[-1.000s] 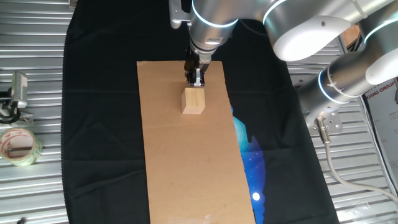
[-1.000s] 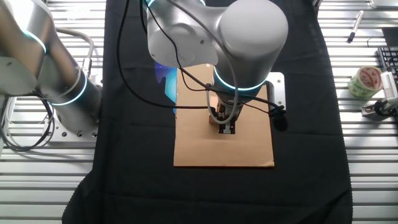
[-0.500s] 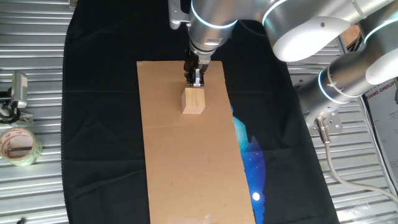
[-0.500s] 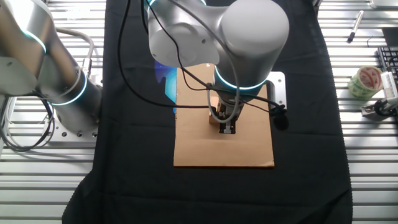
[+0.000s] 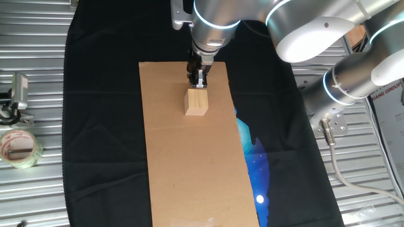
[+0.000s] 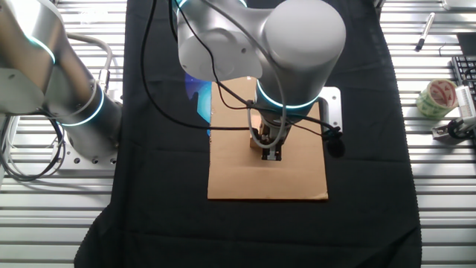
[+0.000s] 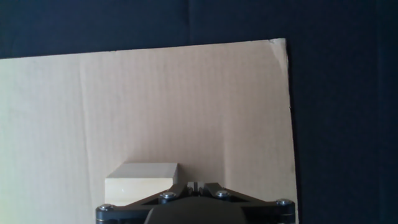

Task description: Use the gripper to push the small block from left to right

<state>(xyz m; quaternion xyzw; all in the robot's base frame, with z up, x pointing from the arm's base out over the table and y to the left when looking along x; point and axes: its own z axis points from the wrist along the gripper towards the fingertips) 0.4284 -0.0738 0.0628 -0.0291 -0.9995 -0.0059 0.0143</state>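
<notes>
The small block [image 5: 196, 102], a pale tan wooden cube, stands on the brown cardboard sheet [image 5: 183, 164] near its far end. My gripper [image 5: 200, 82] points down just behind the block, its tips at the block's far top edge, fingers together. In the other fixed view the gripper [image 6: 273, 155] is over the cardboard [image 6: 297, 179] and the arm hides most of the block. In the hand view the block [image 7: 142, 179] lies at the bottom, left of the shut gripper [image 7: 195, 184]. Touch between tips and block cannot be told.
A black cloth [image 5: 101, 126] covers the table under the cardboard. A roll of tape [image 5: 19, 148] and a metal clip [image 5: 19, 91] lie at the left. The silver arm's base stands at the right. Its base plate [image 6: 331, 104] is beside the cardboard.
</notes>
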